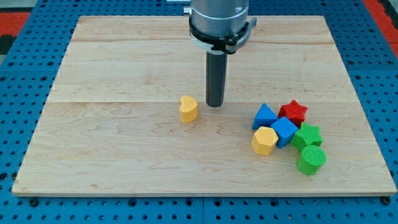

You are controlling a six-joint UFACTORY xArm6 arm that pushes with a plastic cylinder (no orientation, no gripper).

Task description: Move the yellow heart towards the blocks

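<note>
Near the table's (93,155) middle, your tool, a bare rod gripping nothing, is resting my tip (215,104) just right of the yellow heart (188,109), between it and the blocks (287,135) toward the bottom-right corner.

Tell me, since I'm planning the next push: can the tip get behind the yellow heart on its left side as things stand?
Probably yes. My tip stands just right of the yellow heart, apart from it, with bare board all around the heart, so nothing blocks circling to its left.
</note>
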